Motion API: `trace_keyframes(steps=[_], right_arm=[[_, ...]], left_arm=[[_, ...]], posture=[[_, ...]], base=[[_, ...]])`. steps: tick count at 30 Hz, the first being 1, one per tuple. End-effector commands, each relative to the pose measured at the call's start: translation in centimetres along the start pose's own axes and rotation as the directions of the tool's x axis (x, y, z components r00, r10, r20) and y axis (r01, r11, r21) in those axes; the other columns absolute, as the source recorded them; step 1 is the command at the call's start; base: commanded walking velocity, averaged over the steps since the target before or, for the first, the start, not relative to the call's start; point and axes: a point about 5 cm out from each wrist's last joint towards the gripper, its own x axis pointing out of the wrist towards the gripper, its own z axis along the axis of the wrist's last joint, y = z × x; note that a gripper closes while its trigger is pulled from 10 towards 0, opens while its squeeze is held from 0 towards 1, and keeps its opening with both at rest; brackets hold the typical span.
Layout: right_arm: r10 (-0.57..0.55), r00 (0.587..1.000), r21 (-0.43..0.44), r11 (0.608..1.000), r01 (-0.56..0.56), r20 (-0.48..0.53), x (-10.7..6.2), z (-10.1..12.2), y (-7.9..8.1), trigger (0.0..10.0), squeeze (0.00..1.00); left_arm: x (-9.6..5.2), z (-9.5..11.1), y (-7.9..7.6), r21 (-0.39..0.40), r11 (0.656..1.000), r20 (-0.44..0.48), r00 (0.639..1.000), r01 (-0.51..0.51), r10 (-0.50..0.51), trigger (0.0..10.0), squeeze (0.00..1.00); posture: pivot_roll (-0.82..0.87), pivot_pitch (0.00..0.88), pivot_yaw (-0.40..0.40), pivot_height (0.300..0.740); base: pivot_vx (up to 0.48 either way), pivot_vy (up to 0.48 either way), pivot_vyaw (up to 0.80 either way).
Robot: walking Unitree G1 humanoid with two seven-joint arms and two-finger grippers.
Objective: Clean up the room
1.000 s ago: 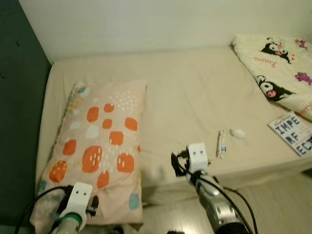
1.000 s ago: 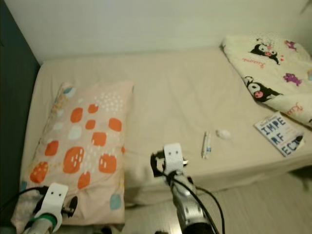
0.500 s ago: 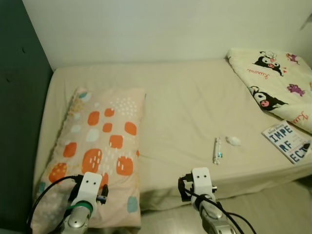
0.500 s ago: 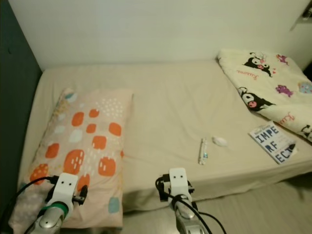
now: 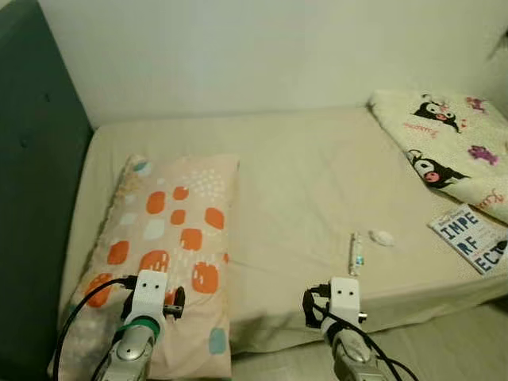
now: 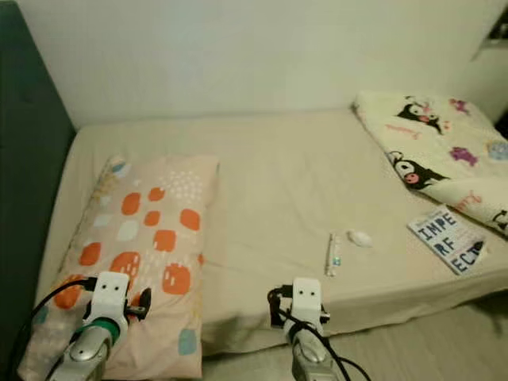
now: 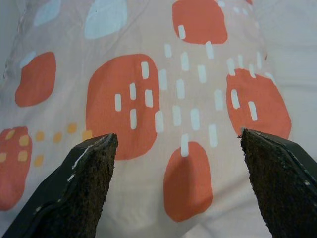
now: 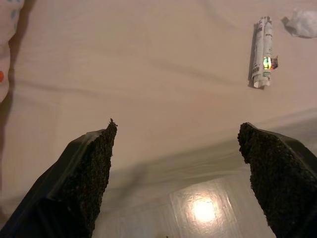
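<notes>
The right gripper has drawn back to the bed's front edge; the left is still over the pillow.

A small rolled wrapper [image 5: 356, 253] lies flat near the front edge of the bed [image 5: 302, 175], and a crumpled white tissue [image 5: 382, 237] lies just beside it — not touching. A book [image 5: 475, 237] with big dark letters lies flat near a cartoon-printed blanket [image 5: 444, 147].
</notes>
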Motion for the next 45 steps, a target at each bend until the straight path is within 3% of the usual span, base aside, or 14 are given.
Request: trace_keyframes(steps=[1,4,5,9,11,13,14,18,23,26,28,33,40,45], right_arm=[[-0.007,1.0,0.016,1.0,0.007,-0.028,-0.3,-0.8,-0.1,10.0,0.0],[-0.006,0.999,0.025,1.0,0.008,-0.047,-0.2,-1.0,-0.2,10.0,0.0],[-0.031,0.999,0.017,0.999,0.031,-0.022,0.3,0.1,-0.5,10.0,0.0],[-0.046,0.997,-0.008,0.999,0.047,0.054,1.2,2.7,-0.5,10.0,0.0],[-0.04,0.997,-0.012,0.999,0.041,0.059,1.2,2.8,-0.4,10.0,0.0],[-0.035,0.998,-0.005,0.999,0.036,0.057,1.3,2.8,-0.5,10.0,0.0],[-0.032,0.998,-0.003,0.999,0.032,0.052,1.3,2.7,-0.4,10.0,0.0],[-0.015,0.999,-0.019,1.0,0.016,0.03,1.1,2.0,-0.1,10.0,0.0],[0.045,0.999,-0.008,0.999,-0.045,0.003,0.6,0.8,1.6,10.0,0.0],[0.052,0.999,-0.017,0.998,-0.052,0.001,0.5,0.7,1.8,10.0,0.0],[0.069,0.998,-0.05,0.996,-0.069,-0.002,0.4,0.5,2.3,10.0,0.0],[0.083,0.996,-0.069,0.994,-0.084,-0.017,0.4,0.2,2.5,10.0,0.0],[0.141,0.99,-0.124,0.982,-0.139,0.009,0.6,0.9,2.9,10.0,0.0],[0.135,0.991,-0.113,0.985,-0.131,0.024,0.7,1.2,3.0,10.0,0.0]], left_arm=[[-0.2,-0.8,0.1,-0.013,1.0,-0.029,1.0,-0.001,0.0,10.0,0.0],[0.0,-0.7,0.1,-0.026,1.0,-0.017,1.0,0.005,-0.006,10.0,0.0],[0.1,-0.5,0.6,-0.04,0.999,-0.022,1.0,-0.014,0.013,10.0,0.0],[0.6,0.0,0.9,0.012,0.999,-0.027,0.999,-0.039,0.039,10.0,0.0],[0.7,0.1,0.8,0.025,0.999,-0.029,0.999,-0.039,0.04,10.0,0.0],[0.8,0.4,0.9,0.022,0.998,-0.007,0.999,-0.053,0.053,10.0,0.0],[0.8,0.8,0.8,-0.019,0.999,0.01,1.0,-0.027,0.027,10.0,0.0],[1.0,0.9,0.8,-0.053,0.998,-0.014,0.999,-0.037,0.037,10.0,0.0],[0.5,0.8,0.8,-0.025,0.998,-0.009,0.998,-0.056,0.056,10.0,0.0],[0.4,0.8,1.0,-0.022,0.998,-0.005,0.998,-0.065,0.065,10.0,0.0],[0.3,0.8,2.3,-0.028,0.991,0.011,0.992,-0.128,0.129,10.0,0.0],[0.4,0.9,3.4,-0.052,0.982,0.015,0.983,-0.182,0.183,10.0,0.0],[0.0,0.7,2.3,-0.01,0.982,0.015,0.982,-0.187,0.187,10.0,0.0],[-0.1,0.8,2.3,-0.005,0.982,0.023,0.982,-0.188,0.188,10.0,0.0]], posture=[[0.07,0.039,0.01,0.74],[0.06,0.027,0.0,0.74],[0.02,0.0,0.073,0.74],[-0.01,0.0,0.087,0.74],[-0.01,0.0,0.087,0.74],[-0.01,0.0,0.081,0.74],[-0.01,0.0,0.078,0.74],[0.0,0.0,0.065,0.74],[0.03,0.007,0.062,0.74],[0.04,0.004,0.062,0.74],[0.04,0.0,0.053,0.74],[0.06,0.0,0.02,0.74],[0.08,0.0,-0.026,0.74],[0.08,0.0,-0.032,0.74]], base=[[0.0,0.0,0.0],[0.0,0.0,0.0],[0.0,0.0,0.0],[0.0,0.0,0.0],[0.0,0.0,0.0],[0.0,0.0,0.0],[0.0,0.0,0.0],[0.0,0.0,0.0],[0.0,0.0,0.0],[0.0,0.0,0.0],[0.0,0.0,0.0],[0.0,0.0,0.0],[0.0,0.0,0.0],[0.0,0.0,0.0]])
